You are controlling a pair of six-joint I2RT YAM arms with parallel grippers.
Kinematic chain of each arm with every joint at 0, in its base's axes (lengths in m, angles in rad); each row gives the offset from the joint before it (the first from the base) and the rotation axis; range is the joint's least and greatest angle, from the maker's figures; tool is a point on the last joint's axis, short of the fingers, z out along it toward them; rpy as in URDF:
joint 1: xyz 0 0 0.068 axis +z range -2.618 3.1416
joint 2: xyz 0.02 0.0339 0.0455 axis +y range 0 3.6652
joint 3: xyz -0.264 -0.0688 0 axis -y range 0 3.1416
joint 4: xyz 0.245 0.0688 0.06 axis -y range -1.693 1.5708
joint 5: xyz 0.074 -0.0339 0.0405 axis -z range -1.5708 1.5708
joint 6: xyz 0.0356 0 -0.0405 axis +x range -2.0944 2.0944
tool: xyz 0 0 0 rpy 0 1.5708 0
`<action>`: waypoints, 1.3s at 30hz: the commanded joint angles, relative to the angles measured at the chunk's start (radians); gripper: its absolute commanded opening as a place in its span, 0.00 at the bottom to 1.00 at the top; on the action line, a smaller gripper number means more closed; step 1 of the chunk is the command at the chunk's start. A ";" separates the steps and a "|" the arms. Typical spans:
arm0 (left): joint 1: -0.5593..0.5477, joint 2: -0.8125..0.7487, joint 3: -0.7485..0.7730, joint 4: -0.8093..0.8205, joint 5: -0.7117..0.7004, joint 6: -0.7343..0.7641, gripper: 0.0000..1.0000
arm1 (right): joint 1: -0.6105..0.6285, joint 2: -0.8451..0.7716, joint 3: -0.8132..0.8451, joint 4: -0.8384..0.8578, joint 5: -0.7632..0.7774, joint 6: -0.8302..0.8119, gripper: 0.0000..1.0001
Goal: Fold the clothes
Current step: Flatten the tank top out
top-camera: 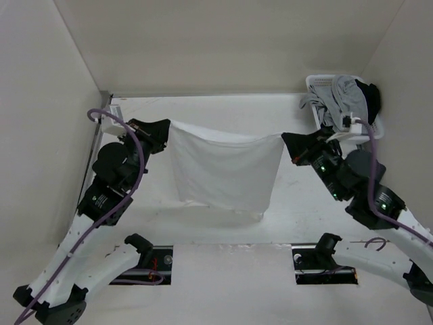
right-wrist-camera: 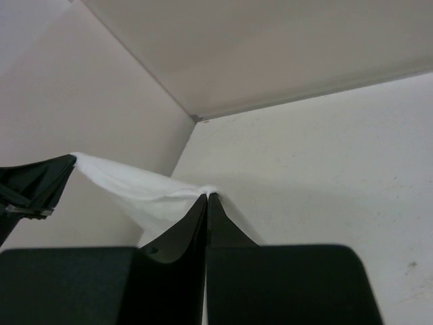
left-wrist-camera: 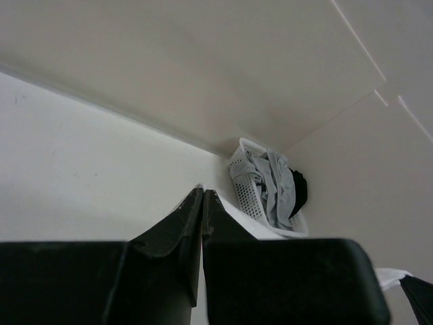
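Note:
The clothes, one plain white garment (top-camera: 223, 169), hang stretched in the air between my two grippers, the lower edge reaching down toward the white table (top-camera: 223, 223). My left gripper (top-camera: 164, 131) is shut on the garment's upper left corner; in the left wrist view its jaws (left-wrist-camera: 203, 193) are pressed together and a strip of white cloth (left-wrist-camera: 243, 220) runs off to the right. My right gripper (top-camera: 287, 140) is shut on the upper right corner. From its pinched fingertips (right-wrist-camera: 208, 196) the cloth (right-wrist-camera: 135, 189) stretches left to the other gripper (right-wrist-camera: 37, 183).
A white slatted basket (top-camera: 342, 101) holding grey and black clothes stands at the back right corner, close behind the right arm; it also shows as the basket (left-wrist-camera: 254, 193) in the left wrist view. Walls close in the table at the back and left.

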 commanded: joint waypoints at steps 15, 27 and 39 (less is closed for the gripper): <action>0.324 0.515 0.290 0.234 0.257 -0.107 0.01 | -0.519 0.578 0.427 0.156 -0.451 -0.030 0.00; 0.273 0.456 0.034 0.319 0.248 -0.119 0.01 | -0.519 0.429 0.112 0.211 -0.451 0.014 0.00; 0.302 0.101 -0.681 0.317 0.306 -0.137 0.01 | -0.409 0.129 -0.695 0.374 -0.442 0.191 0.00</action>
